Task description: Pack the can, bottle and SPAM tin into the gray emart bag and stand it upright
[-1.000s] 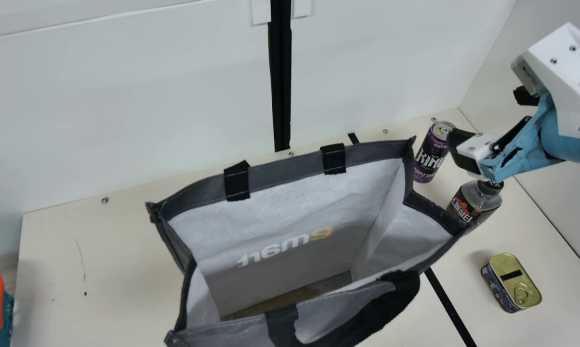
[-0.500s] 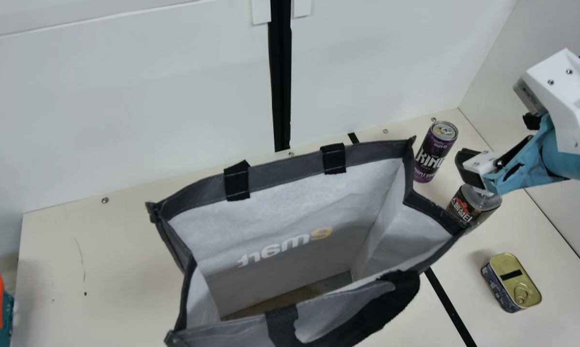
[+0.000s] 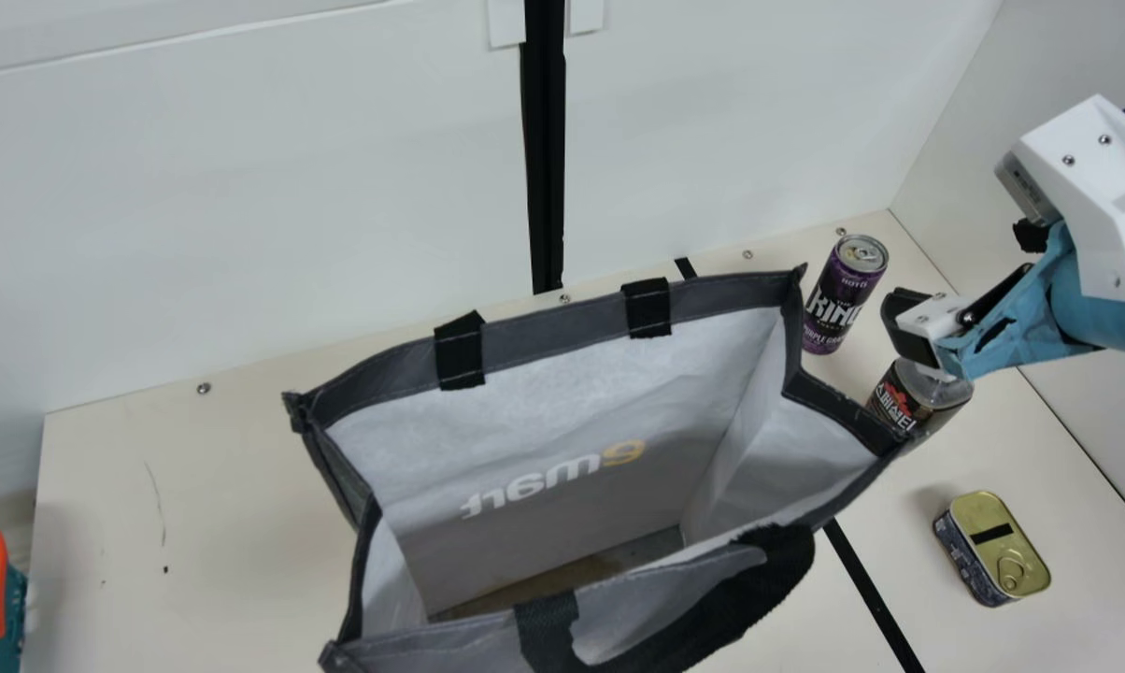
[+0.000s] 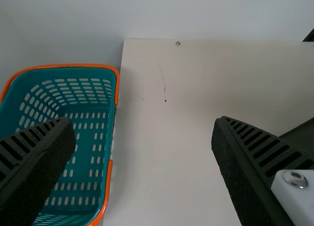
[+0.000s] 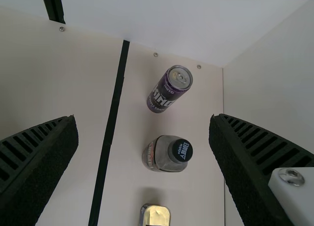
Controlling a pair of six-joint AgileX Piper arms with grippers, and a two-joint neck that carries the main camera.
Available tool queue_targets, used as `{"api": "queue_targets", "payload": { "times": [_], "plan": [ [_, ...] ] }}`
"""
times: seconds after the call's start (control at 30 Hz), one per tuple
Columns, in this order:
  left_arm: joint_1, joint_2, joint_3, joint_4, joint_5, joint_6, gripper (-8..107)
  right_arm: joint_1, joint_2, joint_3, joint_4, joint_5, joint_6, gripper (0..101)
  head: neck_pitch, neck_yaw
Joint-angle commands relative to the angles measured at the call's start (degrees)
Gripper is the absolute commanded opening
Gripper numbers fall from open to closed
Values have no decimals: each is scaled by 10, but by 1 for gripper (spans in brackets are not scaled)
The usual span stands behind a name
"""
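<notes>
The left claw [image 4: 142, 123] is held wide, partly above the basket [image 4: 68, 66]. The gray bag [image 3: 553, 344] is stood open on the table [image 3: 198, 514], with the tin [image 3: 997, 550] set to its right. Past the tin, the bottle [image 3: 916, 404] is found below the right claw [image 5: 143, 118], also wide. Probably, it should be grabbed next: the claw should be centered, lowered slowly, squeezed gently. The farther can [image 3: 838, 299] must not be bumped.

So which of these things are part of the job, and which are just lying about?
Part of the job:
gray bag, standing open
purple can
bottle
SPAM tin

Not part of it:
teal basket with an orange rim
black strip along the table
</notes>
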Motion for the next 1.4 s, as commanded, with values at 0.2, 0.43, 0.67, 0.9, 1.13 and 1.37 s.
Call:
{"api": "queue_targets", "payload": {
  "times": [0.2, 0.43, 0.67, 0.9, 1.13, 1.37],
  "plan": [
    [0, 0, 0, 0, 0, 0, 90, 0, 0, 0, 0, 0, 0, 95, -13, 0],
    [0, 0, 0, 0, 0, 0, 90, 0, 0, 0, 0, 0, 0, 95, -13, 0],
    [0, 0, 0, 0, 0, 0, 90, 0, 0, 0, 0, 0, 0, 95, -13, 0],
    [-1, 6, -4, -2, -6, -2, 90, 0, 0, 0, 0, 0, 0, 95, -13, 0],
    [-5, 25, -26, -11, -17, -1, 90, 0, 0, 0, 0, 0, 0, 95, -13, 0],
    [-17, 48, -55, -15, -28, 5, 90, 0, 0, 0, 0, 0, 0, 95, -13, 0]
  ]
}}
